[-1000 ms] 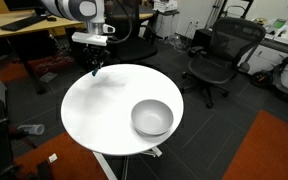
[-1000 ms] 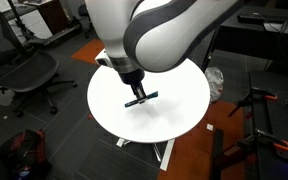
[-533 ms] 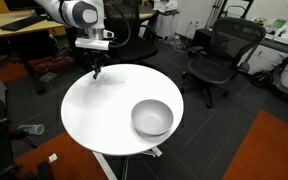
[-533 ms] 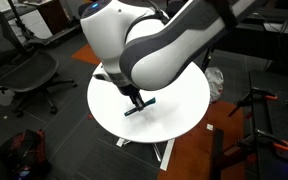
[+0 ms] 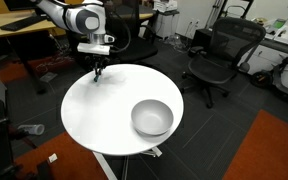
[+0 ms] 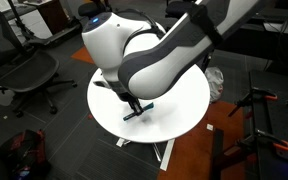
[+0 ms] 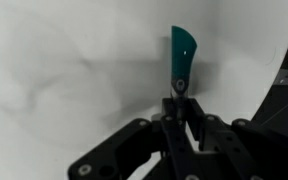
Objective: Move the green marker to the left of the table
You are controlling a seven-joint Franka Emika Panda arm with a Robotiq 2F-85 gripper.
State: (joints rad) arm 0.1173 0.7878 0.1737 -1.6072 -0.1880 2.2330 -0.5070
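Note:
My gripper (image 7: 182, 102) is shut on the green marker (image 7: 182, 52), a short dark teal stick that sticks out beyond the fingertips over the white table top (image 7: 64, 70). In an exterior view the gripper (image 5: 97, 70) hangs just above the far left rim of the round white table (image 5: 99, 115). In an exterior view the arm covers much of the table (image 6: 189, 95), and the marker (image 6: 133, 114) shows as a dark stick under the gripper (image 6: 136, 106). Whether the marker touches the top I cannot tell.
A large pale grey bowl (image 5: 152, 117) stands on the table's near right part. Black office chairs (image 5: 221, 52) (image 6: 29, 72) stand around the table. Wooden desks (image 5: 24, 30) are behind the arm. The table edge shows at the right of the wrist view (image 7: 276, 85).
My gripper, with the marker in it, has shifted slightly along the table's far left rim and sunk lower toward the top. The bowl has not moved.

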